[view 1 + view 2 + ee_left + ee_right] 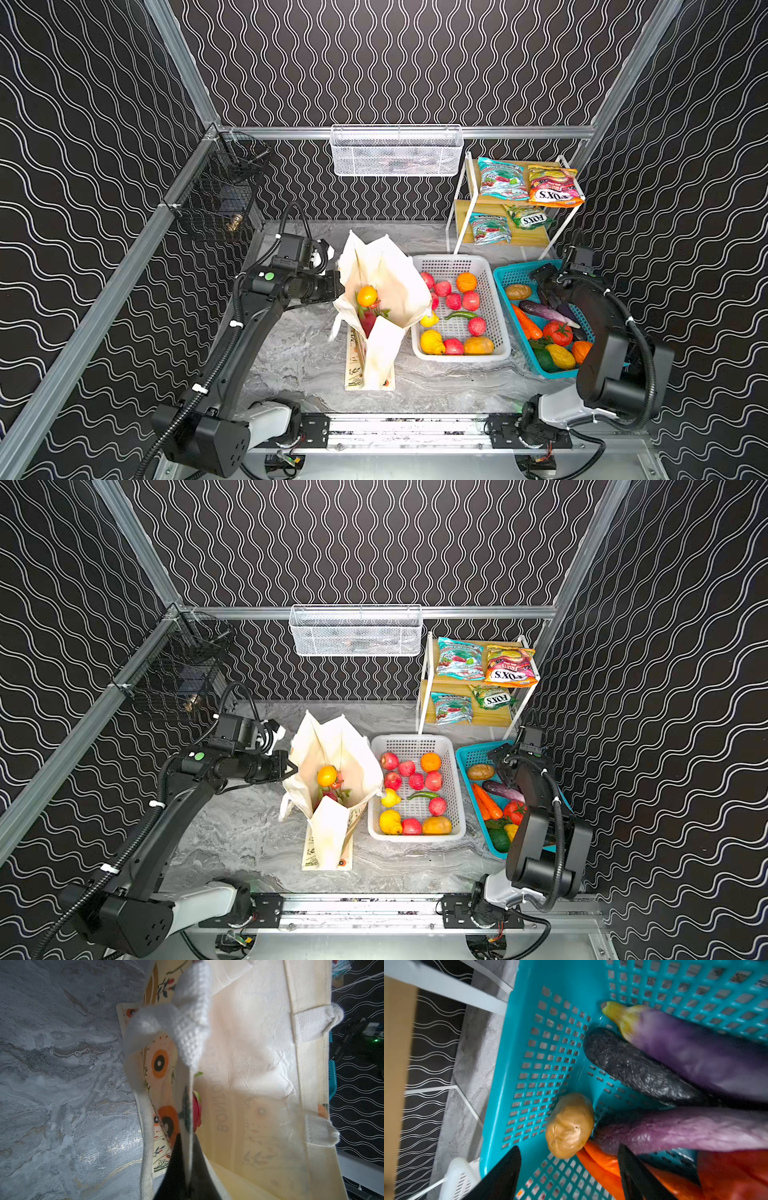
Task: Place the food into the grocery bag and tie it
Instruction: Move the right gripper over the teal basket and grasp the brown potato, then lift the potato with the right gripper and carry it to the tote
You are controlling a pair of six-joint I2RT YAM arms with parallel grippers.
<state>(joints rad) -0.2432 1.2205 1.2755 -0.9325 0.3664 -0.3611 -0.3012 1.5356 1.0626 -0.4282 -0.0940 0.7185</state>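
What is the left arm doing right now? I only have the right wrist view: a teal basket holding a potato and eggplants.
Observer: The left tool is shut on the rim of the grocery bag, whose mouth gapes open.
Operator: Is any food inside it?
Observer: Yes. An orange sits on top, with a magenta dragon fruit under it.
Operator: And the candy packets?
Observer: I see none in the bag. The orange FOX'S packet lies on the top tier of the shelf.
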